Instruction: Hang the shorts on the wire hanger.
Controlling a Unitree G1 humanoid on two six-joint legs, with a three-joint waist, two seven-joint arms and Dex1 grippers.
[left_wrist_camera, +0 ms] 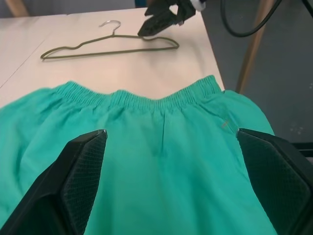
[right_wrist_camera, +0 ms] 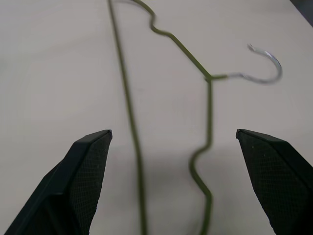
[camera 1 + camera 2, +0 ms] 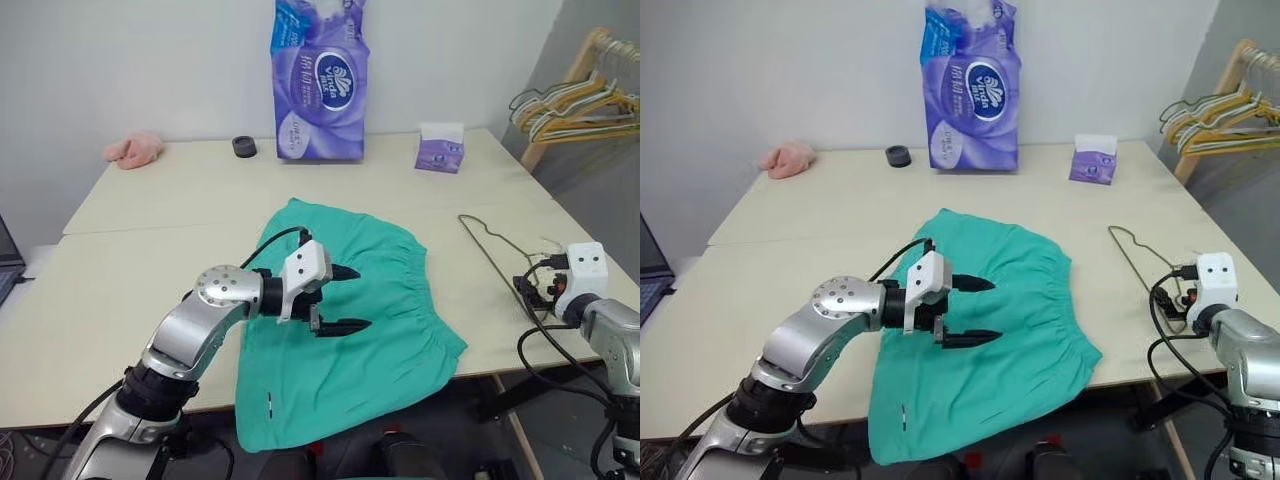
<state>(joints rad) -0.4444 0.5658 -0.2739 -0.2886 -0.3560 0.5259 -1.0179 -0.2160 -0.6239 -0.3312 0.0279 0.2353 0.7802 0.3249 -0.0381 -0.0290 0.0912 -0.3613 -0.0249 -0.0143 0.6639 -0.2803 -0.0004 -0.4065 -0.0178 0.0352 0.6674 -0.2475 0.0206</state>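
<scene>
shorts lie flat on the table, hem over its near edge; hanger just beside; left gripper wide open above shorts, empty; right gripper wide open over hanger, empty

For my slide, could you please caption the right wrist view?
Open right pincer poised above the wire hanger lying on the table.

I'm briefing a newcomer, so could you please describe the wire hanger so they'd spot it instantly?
On the table's right side, past the shorts, the wire hanger lies flat and alone. It is one thin olive wire, unlike the bunched hangers on the rack.
</scene>
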